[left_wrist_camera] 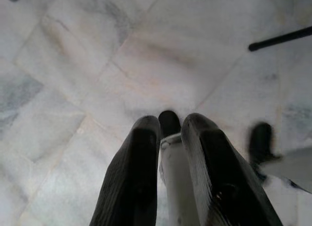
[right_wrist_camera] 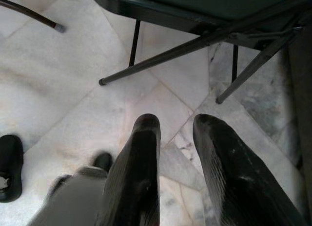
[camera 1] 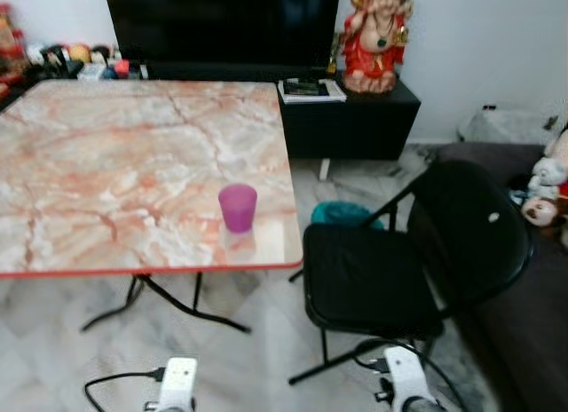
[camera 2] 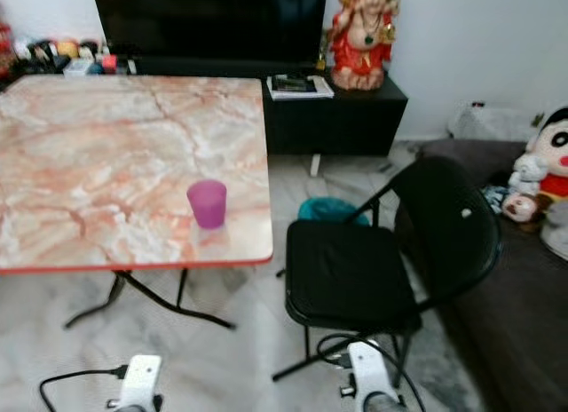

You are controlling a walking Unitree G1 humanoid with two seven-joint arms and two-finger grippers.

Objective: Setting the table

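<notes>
Standing off from the table, arms down, one cup out.

Marble-top table (camera 1: 115, 163) fills left and far; black folding chair (camera 1: 390, 270) sits just right of its near-right corner, likely a seat to set for. Purple cup (camera 1: 238, 207) stands upright near that corner, within the seat's reach. My left gripper (left_wrist_camera: 170, 126) and right gripper (right_wrist_camera: 176, 126) hang over the floor, fingers narrowly parted, both empty.
</notes>
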